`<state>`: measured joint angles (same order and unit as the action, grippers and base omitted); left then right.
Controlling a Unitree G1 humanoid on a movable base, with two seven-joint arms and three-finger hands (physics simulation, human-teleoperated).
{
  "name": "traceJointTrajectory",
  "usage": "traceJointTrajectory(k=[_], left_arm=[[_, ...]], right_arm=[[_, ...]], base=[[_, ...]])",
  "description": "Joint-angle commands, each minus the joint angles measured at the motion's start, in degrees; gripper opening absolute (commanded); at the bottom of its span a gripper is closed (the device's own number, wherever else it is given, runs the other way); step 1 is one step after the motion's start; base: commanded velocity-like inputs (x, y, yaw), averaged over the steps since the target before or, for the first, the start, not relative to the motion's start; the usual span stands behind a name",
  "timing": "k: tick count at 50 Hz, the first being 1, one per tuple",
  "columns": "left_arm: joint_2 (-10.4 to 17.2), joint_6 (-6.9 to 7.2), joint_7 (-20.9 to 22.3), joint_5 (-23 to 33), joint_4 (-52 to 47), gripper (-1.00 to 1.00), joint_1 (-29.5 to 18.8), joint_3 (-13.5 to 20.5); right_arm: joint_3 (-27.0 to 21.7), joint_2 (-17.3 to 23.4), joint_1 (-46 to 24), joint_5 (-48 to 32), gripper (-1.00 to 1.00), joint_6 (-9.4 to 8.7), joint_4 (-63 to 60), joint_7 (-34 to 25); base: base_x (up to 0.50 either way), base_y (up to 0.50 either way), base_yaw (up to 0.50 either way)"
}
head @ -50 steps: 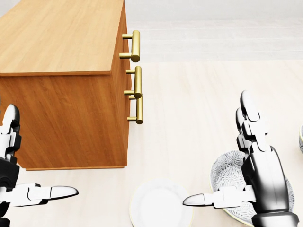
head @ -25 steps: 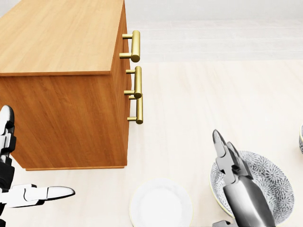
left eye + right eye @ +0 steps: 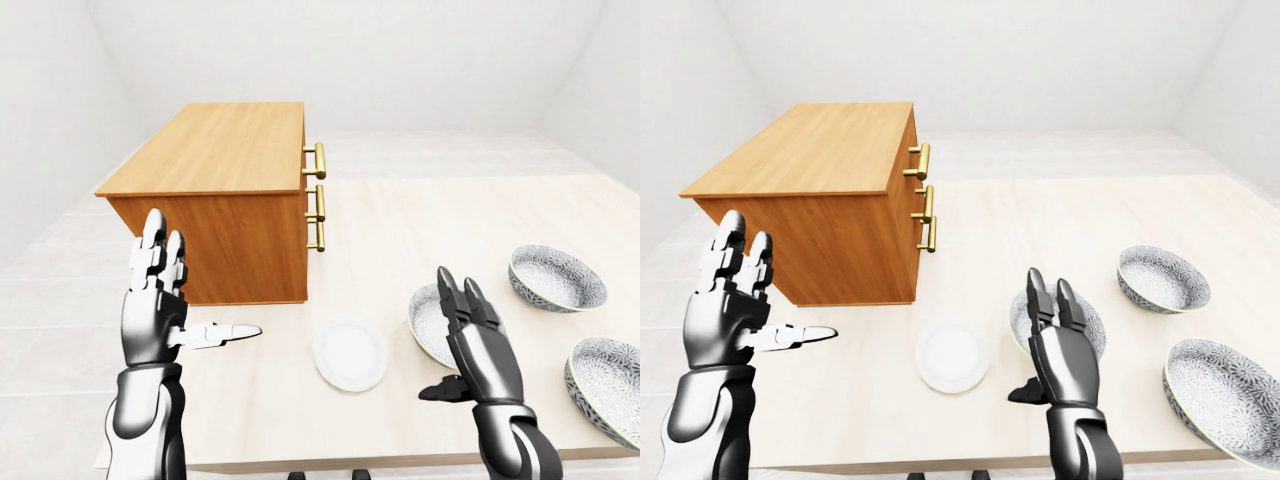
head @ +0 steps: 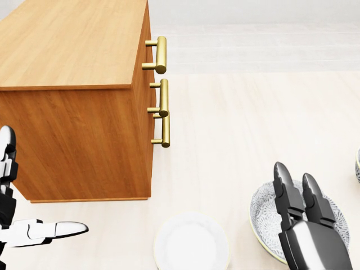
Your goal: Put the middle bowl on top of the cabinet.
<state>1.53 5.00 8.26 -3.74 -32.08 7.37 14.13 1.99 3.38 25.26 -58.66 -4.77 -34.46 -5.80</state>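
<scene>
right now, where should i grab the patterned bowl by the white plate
Probably pinch the rim at its bottom edge in the head view, from above: the patterned bowl sits upright, wide and shallow, and the open right hand hovers just there.

Both arms are up, palms facing inward. The left hand [image 3: 152, 310] sits at eight o'clock in the left-eye view, wide open, its two long fingers [image 3: 153, 243] side by side and pointing to twelve, its thumb jutting flat towards three. The left forearm [image 3: 145, 420] rises straight beneath it. Over at five o'clock, the right hand [image 3: 480, 350] is raised too, fingers spread loose and leaning just shy of twelve, thumb poking out to nine. The right forearm [image 3: 512, 448] climbs in from the bottom edge. Neither hand grips anything.
</scene>
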Motion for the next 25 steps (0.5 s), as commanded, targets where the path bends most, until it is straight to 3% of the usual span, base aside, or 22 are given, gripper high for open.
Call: traceJointTrajectory(k=[1, 3, 15, 25], left_arm=[[-0.1, 0.00, 0.1, -0.5, 0.1, 1.00, 0.1, -0.6], [-0.1, 0.00, 0.1, -0.5, 0.4, 1.00, 0.0, -0.6], [-0.2, 0.00, -0.2, -0.4, 0.4, 1.00, 0.0, -0.7], [-0.2, 0.00, -0.2, -0.9, -0.7, 1.00, 0.3, -0.7]], right_arm=[[-2.6, -1.6, -1.0, -6.2, 1.00, -0.23, 0.3, 2.2], [-3.3, -1.6, -1.5, -4.8, 1.00, -0.23, 1.0, -0.2], [-4.0, -1.1, -2.3, -16.4, 1.00, -0.23, 8.5, 1.8], [-4.7, -1.3, -1.5, -17.4, 1.00, -0.23, 8.5, 1.2]], base=[[0.00, 0.00, 0.00], [0.00, 0.00, 0.00], [0.00, 0.00, 0.00], [0.00, 0.00, 0.00]])
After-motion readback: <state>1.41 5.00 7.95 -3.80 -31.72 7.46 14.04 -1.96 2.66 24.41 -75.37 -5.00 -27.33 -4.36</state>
